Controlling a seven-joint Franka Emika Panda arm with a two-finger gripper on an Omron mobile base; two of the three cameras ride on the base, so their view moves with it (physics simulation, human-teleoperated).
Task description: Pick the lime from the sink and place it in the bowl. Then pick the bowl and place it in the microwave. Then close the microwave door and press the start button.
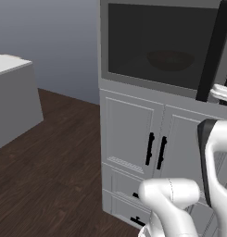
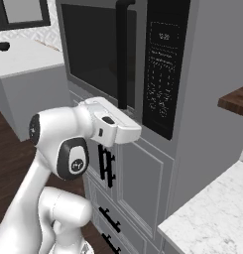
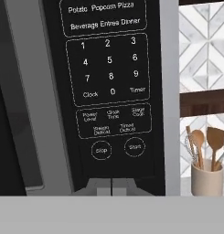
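Jaws: my gripper (image 3: 111,186) is clenched with nothing between the fingertips; in the hand view they meet at the lower edge of the control panel (image 3: 111,87).
Microwave door: the microwave door (image 1: 154,44) looks closed, flush with the microwave (image 2: 202,99). Its dark vertical handle (image 2: 122,54) stands between the glass and the panel.
Bowl: through the dark glass in the left base view I see a dim shape of the bowl (image 1: 170,60) inside. The lime I cannot make out there.
Start button: the round Start button (image 3: 134,147) is just above and a little to the side of my tips; the Stop button (image 3: 101,150) is just beside it.
Risk: I judge the main danger is to press Stop, or the blank panel between the two circles, because my tips now point between them.
Risk two: a slanted push could slide off the button.
View difference: the hand view gives the button labels, and utensils in a crock (image 3: 206,176) beyond; the right base view shows my wrist near the handle; the left base view shows the inside.
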